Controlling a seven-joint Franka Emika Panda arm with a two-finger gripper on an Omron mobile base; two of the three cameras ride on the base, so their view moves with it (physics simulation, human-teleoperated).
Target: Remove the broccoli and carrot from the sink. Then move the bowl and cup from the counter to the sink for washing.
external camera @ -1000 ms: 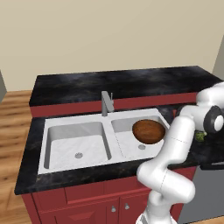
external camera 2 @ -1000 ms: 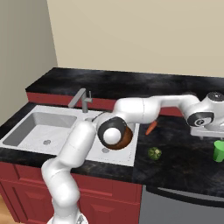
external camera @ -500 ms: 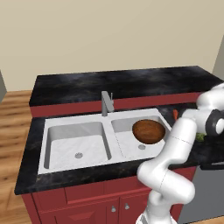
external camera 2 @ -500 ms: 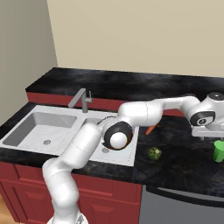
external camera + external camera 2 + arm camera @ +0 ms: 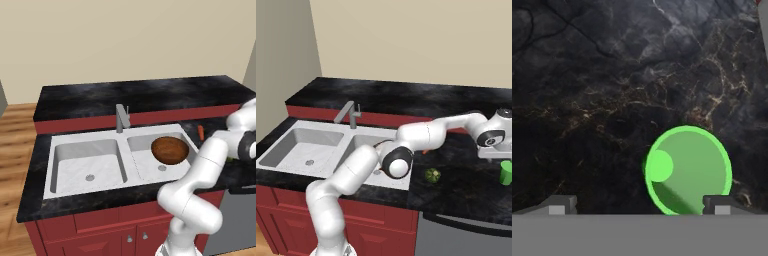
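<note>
From where I stand, the gripper [image 5: 639, 205] hangs over the black counter [image 5: 466, 175] well to the right of the sink [image 5: 90, 150], its jaws spread wide with nothing between them, and the green cup [image 5: 688, 170] stands upright just below. The broccoli [image 5: 431, 175] lies on the counter just right of the sink. Farther back, the carrot [image 5: 201, 132] lies by the sink's right rim, and the bowl [image 5: 170, 149] sits in its right basin.

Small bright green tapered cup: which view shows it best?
The hand view: the small bright green tapered cup is seen large from above, rim and inside visible, on the black stone counter. The right base view shows it small at the right edge.
</note>
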